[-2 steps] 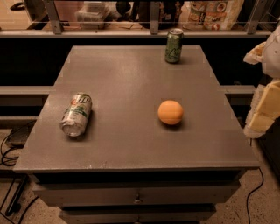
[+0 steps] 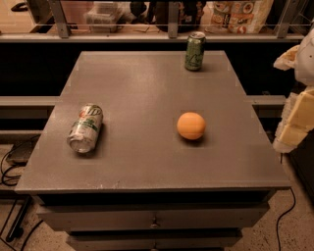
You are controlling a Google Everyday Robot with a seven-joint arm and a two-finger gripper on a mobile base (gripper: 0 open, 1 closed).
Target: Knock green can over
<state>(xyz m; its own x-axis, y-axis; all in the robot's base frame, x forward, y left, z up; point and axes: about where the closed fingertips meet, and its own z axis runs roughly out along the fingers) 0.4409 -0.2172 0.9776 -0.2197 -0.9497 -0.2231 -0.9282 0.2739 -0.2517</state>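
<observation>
Heads up on your setup: the green can [image 2: 195, 51] stands upright at the far edge of the tabletop [image 2: 142, 88], a bit right of centre, silver rim on top and pale lettering facing the camera. It sits close to the back edge, with a dark gap and a railing right behind it.

Your hand [image 2: 297, 120] is way off at the right edge of the view, beyond the tabletop's right side, roughly level with the middle of it. All you get is pale, yellowish-white blocky shapes cut off by the frame, so I honestly can't tell whether it's spread or pressed together. It isn't touching anything on the tabletop and it's well apart from the green can.

Other stuff around:
- An orange [image 2: 191, 126] sits right of centre, nearer to the camera than the green can and roughly in line with it front to back. It's the closest thing to your hand.
- A silver can [image 2: 85, 128] with a green and red logo lies on its side on the left, well apart from everything else.
- Drawers [image 2: 154, 223] below the tabletop, cables [image 2: 10, 166] on the floor at left, bags [image 2: 235, 12] and clutter behind the railing.

Between the orange and the green can it's just bare grey surface.
</observation>
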